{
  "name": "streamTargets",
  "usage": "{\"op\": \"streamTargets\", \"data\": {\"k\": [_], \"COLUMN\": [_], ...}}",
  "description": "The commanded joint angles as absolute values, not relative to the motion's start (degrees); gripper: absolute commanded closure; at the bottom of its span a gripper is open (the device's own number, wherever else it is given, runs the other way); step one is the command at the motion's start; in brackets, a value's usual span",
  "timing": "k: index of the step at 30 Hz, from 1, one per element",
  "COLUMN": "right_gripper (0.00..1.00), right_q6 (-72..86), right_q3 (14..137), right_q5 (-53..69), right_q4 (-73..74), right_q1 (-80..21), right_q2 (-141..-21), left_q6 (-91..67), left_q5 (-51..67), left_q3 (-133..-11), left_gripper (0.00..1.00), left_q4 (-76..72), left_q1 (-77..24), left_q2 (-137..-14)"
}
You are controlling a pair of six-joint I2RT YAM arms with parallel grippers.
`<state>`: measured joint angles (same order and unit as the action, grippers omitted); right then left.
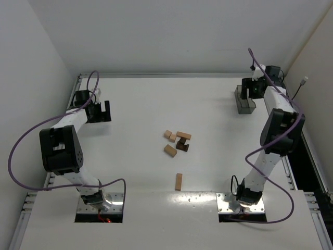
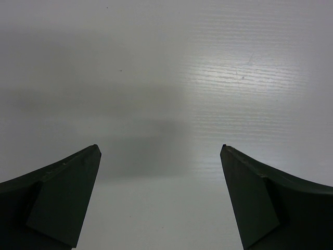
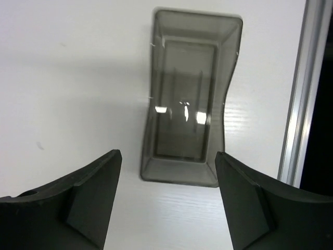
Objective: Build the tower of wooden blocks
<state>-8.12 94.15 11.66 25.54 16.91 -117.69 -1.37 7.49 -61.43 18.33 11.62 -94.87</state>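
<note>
Wooden blocks (image 1: 177,140) lie heaped on the bench (image 1: 130,166); hard to tell which sit on top. Left fingers (image 2: 67,198) and right fingers (image 3: 88,203) are wide apart, holding nothing. Right arm (image 1: 276,107) partly hides the smoky bin (image 1: 243,107).

White-walled cell, matte white tabletop (image 1: 156,99).
Plain white walls (image 1: 171,31) close the far edge and both sides. Aluminium rail (image 3: 301,94) runs just right of the right gripper (image 3: 167,153). Soft glare patch (image 2: 234,78) on the tabletop ahead of the left gripper (image 2: 159,147), slightly right.
</note>
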Motion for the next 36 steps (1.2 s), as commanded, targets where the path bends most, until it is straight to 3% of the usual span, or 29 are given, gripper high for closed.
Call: {"op": "streamTargets", "data": {"k": [1,6,9,13,17,21,36], "right_gripper": [0.3,0.35,0.41,0.45,0.5,0.55,0.55], "right_q6": [-7.38,-12.81,-24.49,-35.05,-36.65,-35.07,-37.62], "right_q3": [86.43,79.9,75.33,72.16,69.97,71.53,77.26], "right_q5": [13.89,26.34,30.23,30.23,26.64,24.52,21.63], "right_q4": [16.09,19.06,25.91,34.87,34.2,32.52,36.3], "right_q1": [15.56,13.1,6.96,-4.36,-11.57,-15.46,-24.96], "right_q2": [-108.65,-100.47,-96.78,-96.15,-96.68,-99.75,-109.95], "left_q6": [-2.11,-2.64,-2.64,-2.64,-1.41,-0.79,2.11], "left_q5": [7.56,7.56,8.17,8.7,8.7,7.21,2.9], "left_q3": [-61.17,-59.85,-59.33,-58.8,-58.8,-58.27,-56.69], "left_gripper": [0.01,0.01,0.01,0.01,0.01,0.01,0.01], "left_q4": [16.52,15.82,15.21,15.21,15.21,15.73,15.21], "left_q1": [12.3,12.3,12.3,12.3,10.64,10.11,10.11], "left_q2": [-94.13,-92.82,-92.81,-91.68,-90.26,-89.03,-87.89]}}
